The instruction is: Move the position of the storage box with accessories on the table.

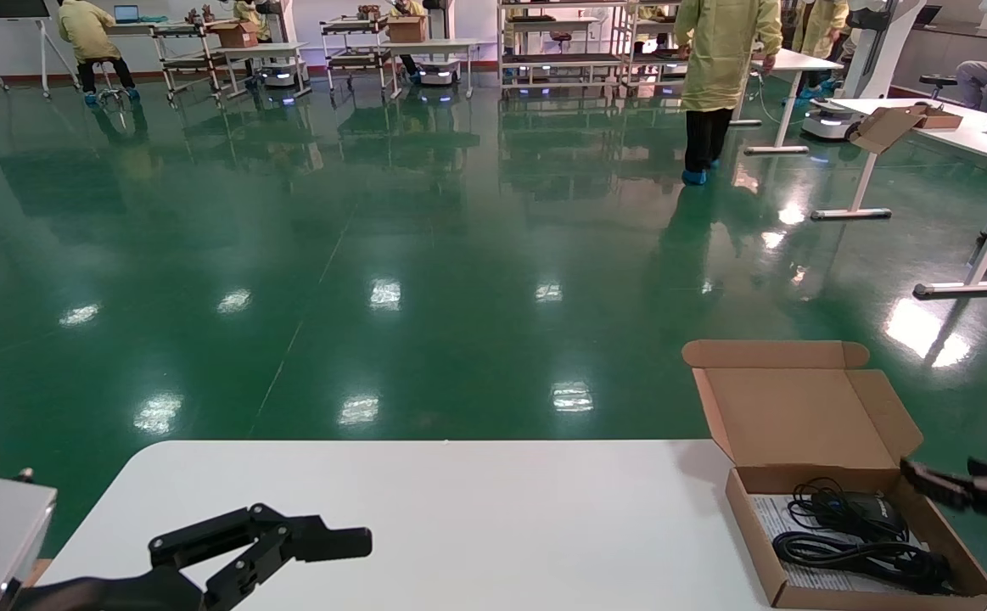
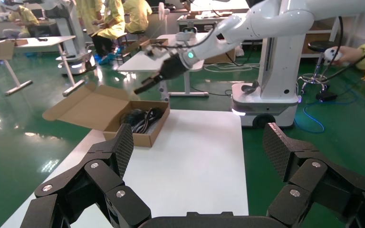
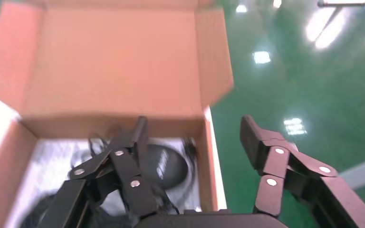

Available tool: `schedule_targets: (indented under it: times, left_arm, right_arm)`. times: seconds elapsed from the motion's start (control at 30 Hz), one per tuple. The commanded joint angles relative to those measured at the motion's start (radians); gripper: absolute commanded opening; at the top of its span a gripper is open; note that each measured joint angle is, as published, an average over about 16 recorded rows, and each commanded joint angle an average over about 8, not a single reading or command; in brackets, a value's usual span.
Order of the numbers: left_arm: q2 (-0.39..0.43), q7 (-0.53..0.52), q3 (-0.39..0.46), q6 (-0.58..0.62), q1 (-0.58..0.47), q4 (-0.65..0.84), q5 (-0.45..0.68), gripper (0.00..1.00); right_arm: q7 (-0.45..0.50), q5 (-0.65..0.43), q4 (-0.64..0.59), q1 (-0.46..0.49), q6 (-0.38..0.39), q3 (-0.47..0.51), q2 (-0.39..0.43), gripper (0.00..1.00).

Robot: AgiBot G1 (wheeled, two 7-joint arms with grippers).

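The storage box [image 1: 748,526] stands open at the right end of the white table [image 1: 459,509], its lid [image 1: 799,416] tilted back. Inside lie the black mouse [image 1: 871,509], the coiled black cable [image 1: 858,556] and the white paper sheet [image 1: 769,513]. My right gripper [image 1: 951,477] is open at the box's right wall. In the right wrist view the right gripper [image 3: 193,122] straddles that wall, one finger above the mouse [image 3: 168,166], the other outside over the floor. My left gripper [image 1: 289,535] is open and empty over the table's near left, also seen in the left wrist view [image 2: 197,137].
The box sits close to the table's right and far edges, with green floor beyond. Smaller white desks [image 1: 968,136] stand at the back right, one carrying another cardboard box [image 1: 888,126]. A person in a yellow coat [image 1: 718,59] stands far off.
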Motion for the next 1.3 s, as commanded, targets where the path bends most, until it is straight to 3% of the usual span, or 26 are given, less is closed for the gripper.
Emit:
schedule_targets:
  times: [0.03, 0.3, 0.63, 0.83, 0.97, 1.3]
  left_arm:
    - [0.0, 0.0, 0.0, 0.0, 0.0, 0.0, 0.0, 1.0]
    - [0.0, 0.0, 0.0, 0.0, 0.0, 0.0, 0.0, 1.0]
    - [0.0, 0.0, 0.0, 0.0, 0.0, 0.0, 0.0, 1.0]
    - [0.0, 0.0, 0.0, 0.0, 0.0, 0.0, 0.0, 1.0]
    - [0.0, 0.0, 0.0, 0.0, 0.0, 0.0, 0.0, 1.0]
    - [0.0, 0.0, 0.0, 0.0, 0.0, 0.0, 0.0, 1.0]
  right_arm:
    - [0.003, 0.001, -0.002, 0.019, -0.005, 0.001, -0.005, 1.0]
    - [0.052, 0.006, -0.014, 0.079, -0.043, 0.004, -0.037, 1.0]
    - [0.211, 0.027, -0.006, 0.165, -0.345, 0.016, -0.018, 1.0]
    - [0.289, 0.043, 0.007, 0.192, -0.48, 0.025, -0.025, 1.0]
    - [0.3, 0.048, 0.016, 0.2, -0.517, 0.027, -0.027, 1.0]
    - [0.284, 0.05, 0.037, 0.178, -0.493, 0.033, -0.018, 1.0]
